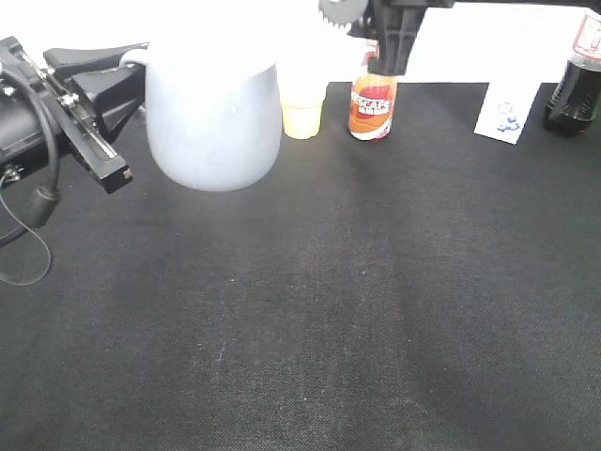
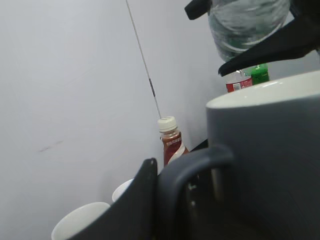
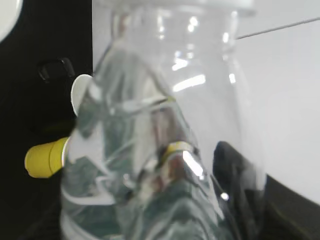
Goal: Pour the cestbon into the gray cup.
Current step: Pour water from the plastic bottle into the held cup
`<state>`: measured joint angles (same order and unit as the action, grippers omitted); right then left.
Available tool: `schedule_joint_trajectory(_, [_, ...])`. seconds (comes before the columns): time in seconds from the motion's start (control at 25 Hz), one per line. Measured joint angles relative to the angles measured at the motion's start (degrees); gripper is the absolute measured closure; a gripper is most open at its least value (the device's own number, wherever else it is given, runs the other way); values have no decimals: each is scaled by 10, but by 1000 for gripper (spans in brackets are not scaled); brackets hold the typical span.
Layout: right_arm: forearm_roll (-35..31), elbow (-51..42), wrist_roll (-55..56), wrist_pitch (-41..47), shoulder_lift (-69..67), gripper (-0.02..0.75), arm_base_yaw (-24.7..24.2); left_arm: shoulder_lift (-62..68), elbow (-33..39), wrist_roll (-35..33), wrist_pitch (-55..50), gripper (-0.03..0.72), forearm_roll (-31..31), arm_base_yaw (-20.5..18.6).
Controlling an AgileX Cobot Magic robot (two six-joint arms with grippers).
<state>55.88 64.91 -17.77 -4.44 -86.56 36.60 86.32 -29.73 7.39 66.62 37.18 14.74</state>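
The gray cup [image 1: 211, 113] is held above the table's back left, large in the exterior view. My left gripper [image 1: 131, 73] is shut on its loop handle. In the left wrist view the handle [image 2: 197, 167] lies against my black finger [image 2: 137, 200], beside the cup's wall [image 2: 272, 155]. The cestbon [image 2: 245, 25], clear with water inside, hangs above the cup's rim, and my right gripper [image 2: 280, 45] is shut on it. It fills the right wrist view [image 3: 165, 115], with one black finger [image 3: 235, 185] at its right. Its green label is barely visible. In the exterior view both arms show.
An orange-labelled bottle [image 1: 373, 106] and a yellow cup [image 1: 302, 117] stand at the back. A cola bottle [image 1: 575, 85] and a white card [image 1: 507, 113] are at the back right. The left wrist view shows a brown bottle [image 2: 171, 142] and two white cups [image 2: 80, 222].
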Motion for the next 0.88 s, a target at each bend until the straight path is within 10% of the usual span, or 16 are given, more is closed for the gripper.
schedule_joint_trajectory(0.88, [41, 0, -93, 15, 1, 234, 0, 1, 0, 0, 0, 617, 0, 0])
